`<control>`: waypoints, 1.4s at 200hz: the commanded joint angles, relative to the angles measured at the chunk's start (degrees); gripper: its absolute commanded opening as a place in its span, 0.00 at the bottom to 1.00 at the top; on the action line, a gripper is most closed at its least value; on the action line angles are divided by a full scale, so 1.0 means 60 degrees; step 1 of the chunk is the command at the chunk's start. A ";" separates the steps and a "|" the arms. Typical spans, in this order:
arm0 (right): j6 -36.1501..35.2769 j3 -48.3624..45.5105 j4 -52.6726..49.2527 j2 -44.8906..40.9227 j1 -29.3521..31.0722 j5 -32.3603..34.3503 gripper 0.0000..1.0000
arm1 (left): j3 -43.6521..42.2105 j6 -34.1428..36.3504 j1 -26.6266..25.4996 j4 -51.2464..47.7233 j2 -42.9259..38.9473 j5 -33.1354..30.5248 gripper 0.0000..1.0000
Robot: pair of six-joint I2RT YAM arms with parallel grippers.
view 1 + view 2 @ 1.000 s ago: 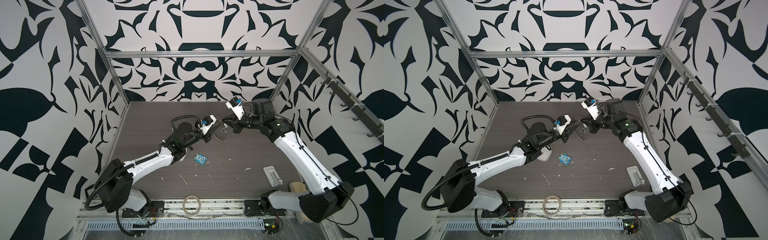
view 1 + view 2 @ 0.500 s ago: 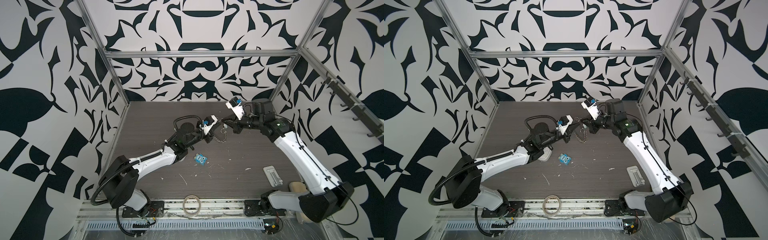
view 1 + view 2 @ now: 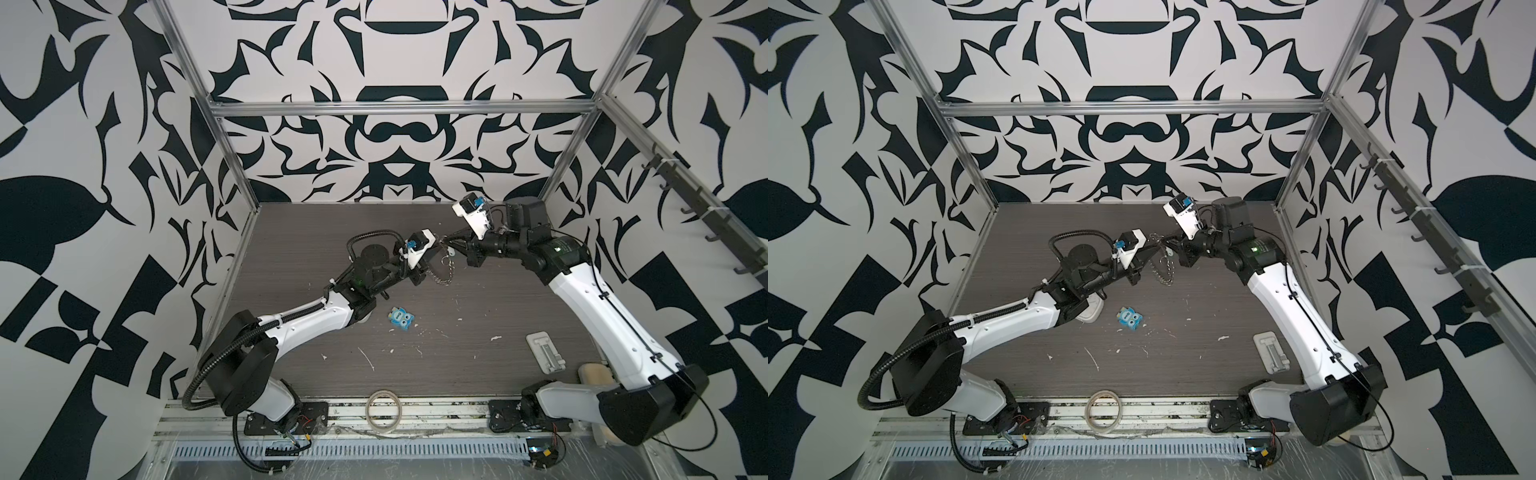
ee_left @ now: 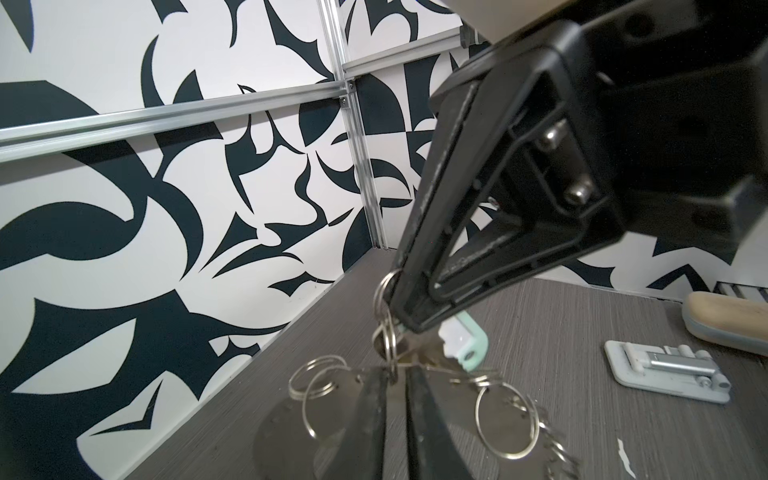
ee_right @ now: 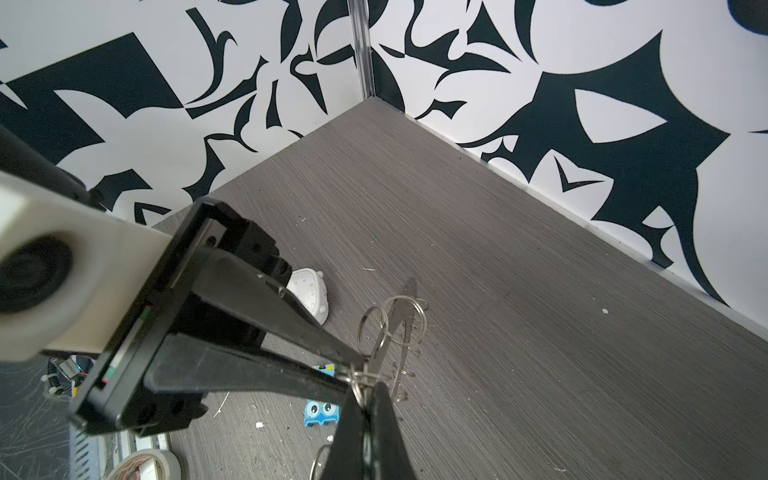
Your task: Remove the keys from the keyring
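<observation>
Left wrist view: right gripper is clamped tight on the keys; left gripper has edged in, nipping the keyring narrowly, aloft between both arms, so prying apart looks next.

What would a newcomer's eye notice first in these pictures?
The left gripper and right gripper meet in mid-air over the far half of the table, both pinching the keyring, whose wire rings dangle. A blue owl toy lies mid-table, and bold black-and-white patterned walls surround everything.
</observation>
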 commanded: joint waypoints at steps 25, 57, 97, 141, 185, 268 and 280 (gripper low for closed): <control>0.0053 0.0199 0.0301 -0.0299 0.0008 -0.0391 0.00 | 0.0272 -0.0026 -0.0040 0.0539 0.0142 -0.0038 0.14; 0.0008 0.0126 0.0252 -0.0333 -0.0002 -0.0421 0.00 | 0.0287 -0.0052 -0.0040 0.0530 0.0146 -0.0099 0.00; -0.0471 0.0181 -0.0354 -0.0314 0.0010 -0.0012 0.00 | 0.0579 0.0241 -0.0040 -0.0536 -0.0139 -0.0164 0.00; -0.0849 0.0145 -0.0862 -0.0189 0.0260 0.0429 0.00 | 0.1815 0.0700 -0.0040 -0.3303 -0.0354 -0.0163 0.00; -0.0701 -0.0020 -0.0585 -0.0061 0.0587 0.0468 0.00 | 0.2361 0.0800 -0.0080 -0.4100 -0.0347 -0.0260 0.00; -0.0876 0.0042 -0.0822 0.0435 0.1272 0.1034 0.00 | 0.3152 0.0920 -0.0084 -0.5081 -0.0297 -0.0483 0.00; -0.0746 -0.0068 -0.0522 0.0385 0.1272 0.0791 0.00 | 0.2930 0.0797 -0.0084 -0.4567 -0.0406 -0.0460 0.00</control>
